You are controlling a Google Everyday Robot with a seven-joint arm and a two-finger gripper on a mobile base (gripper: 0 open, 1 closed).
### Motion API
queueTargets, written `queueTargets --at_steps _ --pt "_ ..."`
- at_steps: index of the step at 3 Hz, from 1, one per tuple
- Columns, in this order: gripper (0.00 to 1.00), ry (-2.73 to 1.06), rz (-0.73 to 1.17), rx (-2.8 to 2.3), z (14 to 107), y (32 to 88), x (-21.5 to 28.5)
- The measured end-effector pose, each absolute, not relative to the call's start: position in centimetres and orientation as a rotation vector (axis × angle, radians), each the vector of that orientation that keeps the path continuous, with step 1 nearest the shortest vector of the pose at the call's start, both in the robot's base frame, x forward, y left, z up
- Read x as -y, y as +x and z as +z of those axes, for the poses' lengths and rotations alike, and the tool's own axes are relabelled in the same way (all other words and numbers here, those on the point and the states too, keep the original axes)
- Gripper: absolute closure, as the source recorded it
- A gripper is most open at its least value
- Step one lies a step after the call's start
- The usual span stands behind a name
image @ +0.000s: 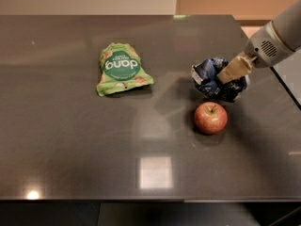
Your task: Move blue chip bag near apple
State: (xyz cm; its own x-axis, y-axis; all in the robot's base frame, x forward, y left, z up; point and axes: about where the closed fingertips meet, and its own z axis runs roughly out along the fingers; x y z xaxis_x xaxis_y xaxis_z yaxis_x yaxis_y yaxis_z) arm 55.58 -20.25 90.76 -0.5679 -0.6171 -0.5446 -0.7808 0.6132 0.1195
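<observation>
Navy foil, the blue chip bag (209,79) sits near the surface's (70,149) right edge, being released by the gripper (228,74) reaching from that edge; the apple (210,117) lies just frontward.

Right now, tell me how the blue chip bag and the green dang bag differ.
The blue chip bag is crumpled and bunched; the green dang bag lies flat. The blue chip bag is dark navy, the green dang bag bright green. The gripper, at the right of the table, is releasing the blue chip bag behind the apple; the green dang bag sits untouched, further left. Both are snack bags.
</observation>
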Motion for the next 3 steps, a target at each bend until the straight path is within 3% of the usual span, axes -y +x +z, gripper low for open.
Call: queueTargets --at_steps 2,3 --pt "0.39 -1.139 0.494 -2.379 90.38 55.43 19.18" --pt "0.08 -1.142 0.497 -2.379 90.24 55.5 18.99"
